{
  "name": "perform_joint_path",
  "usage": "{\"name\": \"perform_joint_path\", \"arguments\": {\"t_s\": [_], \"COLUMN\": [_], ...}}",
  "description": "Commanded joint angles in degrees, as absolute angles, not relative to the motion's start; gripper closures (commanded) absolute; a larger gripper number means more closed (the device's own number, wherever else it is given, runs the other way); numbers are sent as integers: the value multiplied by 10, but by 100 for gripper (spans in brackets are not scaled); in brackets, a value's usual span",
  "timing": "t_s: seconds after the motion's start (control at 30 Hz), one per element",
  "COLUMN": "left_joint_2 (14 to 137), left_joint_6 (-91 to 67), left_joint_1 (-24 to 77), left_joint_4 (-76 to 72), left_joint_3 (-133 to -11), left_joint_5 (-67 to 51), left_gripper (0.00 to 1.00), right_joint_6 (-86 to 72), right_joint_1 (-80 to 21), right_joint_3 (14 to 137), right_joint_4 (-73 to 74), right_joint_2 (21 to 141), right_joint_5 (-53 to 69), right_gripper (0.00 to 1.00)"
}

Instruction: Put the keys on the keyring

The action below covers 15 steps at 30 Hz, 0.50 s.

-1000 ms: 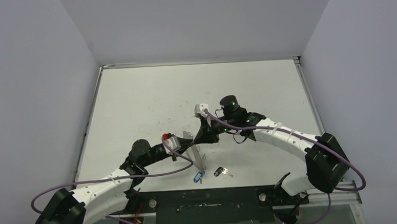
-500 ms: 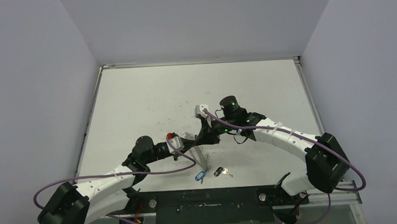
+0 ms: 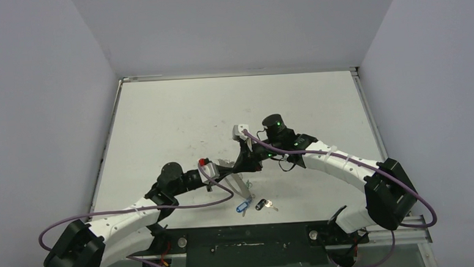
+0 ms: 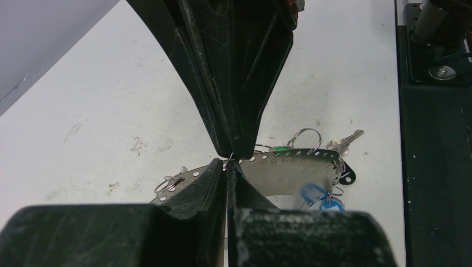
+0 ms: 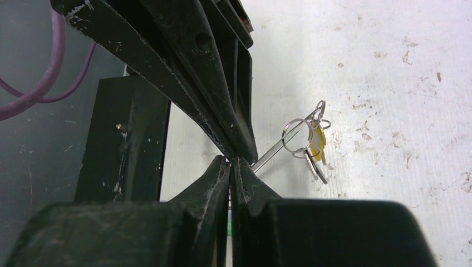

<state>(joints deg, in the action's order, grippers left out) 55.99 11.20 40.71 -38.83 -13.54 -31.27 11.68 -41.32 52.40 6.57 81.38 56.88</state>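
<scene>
The keyring point(image 4: 295, 169) is a curved silvery metal band with a row of small holes. It is held above the table point(image 3: 242, 185). My left gripper point(image 4: 229, 166) is shut on its upper edge. My right gripper point(image 5: 230, 161) is shut and meets the left one tip to tip point(image 3: 241, 169), with a small wire ring pinched there. A blue key point(image 3: 244, 204), a green tag point(image 4: 281, 149) and a yellow key point(image 5: 316, 142) hang from the band. A black key point(image 3: 261, 204) lies on the table.
A black mounting rail point(image 3: 246, 240) runs along the near table edge, close under the hanging keys. Purple cables point(image 3: 183, 205) loop beside the left arm. Grey walls point(image 3: 38, 119) close in the white table point(image 3: 233, 109) on three sides.
My left gripper has moved slightly right and meets the right gripper's tips. The band swung with it, and the blue key rose and shifted right toward the black key. The right arm stayed still.
</scene>
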Motion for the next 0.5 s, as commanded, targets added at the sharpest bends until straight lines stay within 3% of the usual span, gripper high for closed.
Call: {"name": "perform_joint_path", "arguments": {"t_s": [0.0,0.17,0.47], "left_joint_2": [534,506,478], "left_joint_6": [99,101,109], "left_joint_1": [417,417,417], "left_joint_4": [-419,-395,-344], "left_joint_3": [-140,-135,-136], "left_joint_5": [-307,-281,-268], "left_gripper": [100,100,100], "right_joint_6": [112,68,20], "right_joint_1": [-422,-415,-402], "right_joint_3": [549,526,470], "right_joint_4": [-25,-89,-132], "right_joint_2": [812,785,699], "right_joint_5": [575,529,390], "right_gripper": [90,49,13]}}
